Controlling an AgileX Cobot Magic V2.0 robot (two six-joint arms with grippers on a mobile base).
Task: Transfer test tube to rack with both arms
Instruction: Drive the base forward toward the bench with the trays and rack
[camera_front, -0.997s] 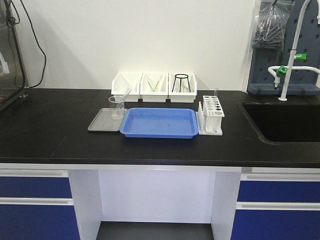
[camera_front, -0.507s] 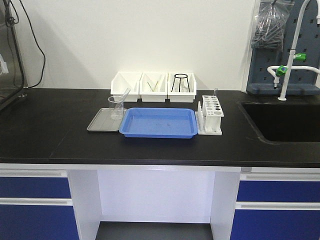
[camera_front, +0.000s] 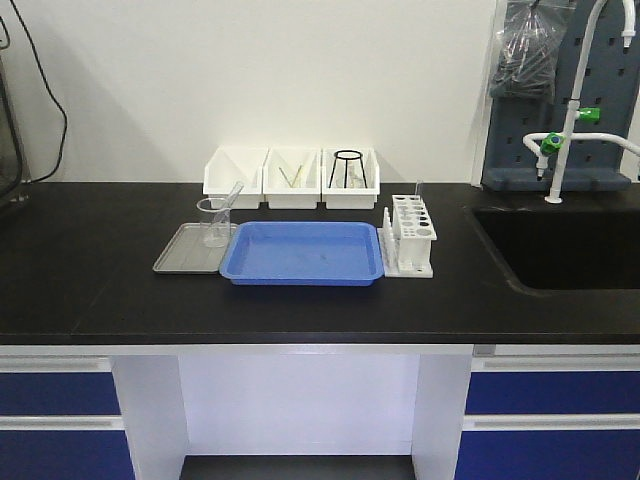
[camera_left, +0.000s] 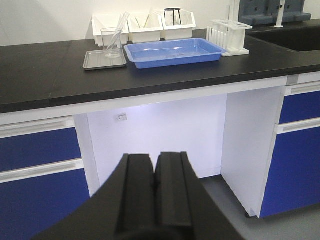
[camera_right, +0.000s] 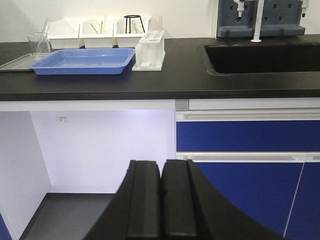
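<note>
The test tube (camera_front: 231, 194) is seen left of centre in the front view. It is leaned at a slant inside a clear beaker (camera_front: 212, 222), with its upper end tilted toward the upper right above the beaker's rim. The beaker is stood on a flat grey tray (camera_front: 178, 260), which is laid just beside the left edge of a blue tray (camera_front: 300, 268) at the middle of the black table (camera_front: 90, 285).

The rack (camera_front: 410, 238) is set just beside the blue tray's right edge, with its upright pegs on the side facing that tray. The test tube and the rack are thus kept apart by the whole blue tray. A second slim clear tube (camera_front: 418, 190) appears to be stood upright at the rack's back right corner, though it is too thin to be made out surely.

Three white bins (camera_front: 290, 180) are lined up against the wall behind the trays, and a black wire stand (camera_front: 347, 168) is held in the rightmost one. A sink (camera_front: 560, 250) is sunk into the table at the right of the frame.

The left pincer (camera_left: 155, 160) is seen at the bottom centre of the left wrist view, below table height. Its black fingers are pressed together with only a thin seam between them, and nothing is gripped. The right pincer (camera_right: 161, 167) is shown likewise at the bottom centre of the right wrist view, fully closed and empty.
</note>
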